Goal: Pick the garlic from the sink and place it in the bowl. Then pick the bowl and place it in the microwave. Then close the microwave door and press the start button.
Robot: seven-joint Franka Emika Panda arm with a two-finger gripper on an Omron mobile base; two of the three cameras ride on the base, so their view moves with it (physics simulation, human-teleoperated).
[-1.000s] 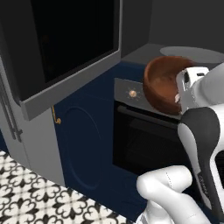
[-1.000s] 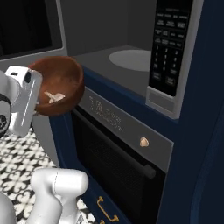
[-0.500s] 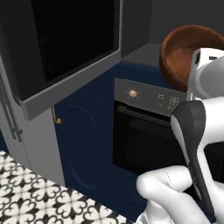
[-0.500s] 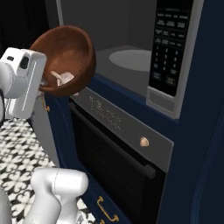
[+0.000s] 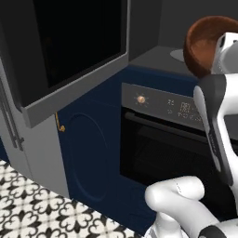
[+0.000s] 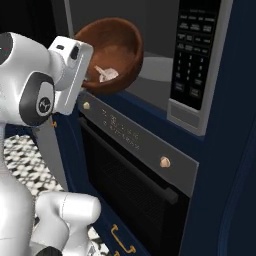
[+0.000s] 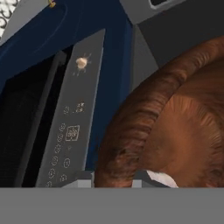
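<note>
Glossy reddish-brown wooden bowl (image 6: 112, 54) held tilted, clamped at its rim by the two-finger gripper (image 6: 89, 75), just in front of the grey-framed microwave (image 6: 165, 75) opening. Pale cream garlic bulb (image 6: 106, 74) rests inside the bowl. Black oven (image 6: 135, 175) sits below the microwave.

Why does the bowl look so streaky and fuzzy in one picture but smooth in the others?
In the hand view the bowl sits right up against the camera, so its wood grain smears into blurry streaks. In the left base view the bowl looks smooth and evenly lit; in the right base view its inside is shaded around the pale garlic.
</note>
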